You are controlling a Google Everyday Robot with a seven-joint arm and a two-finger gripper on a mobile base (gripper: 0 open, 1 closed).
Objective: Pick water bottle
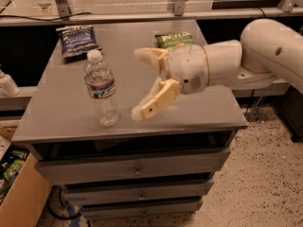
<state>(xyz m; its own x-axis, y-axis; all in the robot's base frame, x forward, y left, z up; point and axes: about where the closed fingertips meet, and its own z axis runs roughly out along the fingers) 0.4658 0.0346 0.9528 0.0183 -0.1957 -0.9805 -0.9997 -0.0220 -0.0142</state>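
Gripper (139, 84) hovers over the grey drawer cabinet (61, 112), fingers spread wide. It's just right of the water bottle (100, 86), not touching it. The bottle stands upright, front-left. Green chip bag (171, 38) sits behind the gripper, blue chip bag (75, 39) back-left.

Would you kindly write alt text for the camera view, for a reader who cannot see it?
The robot's open gripper hovers beside an upright water bottle on a grey drawer cabinet, not touching it. A blue snack bag and a green snack bag lie at the back of the cabinet top.
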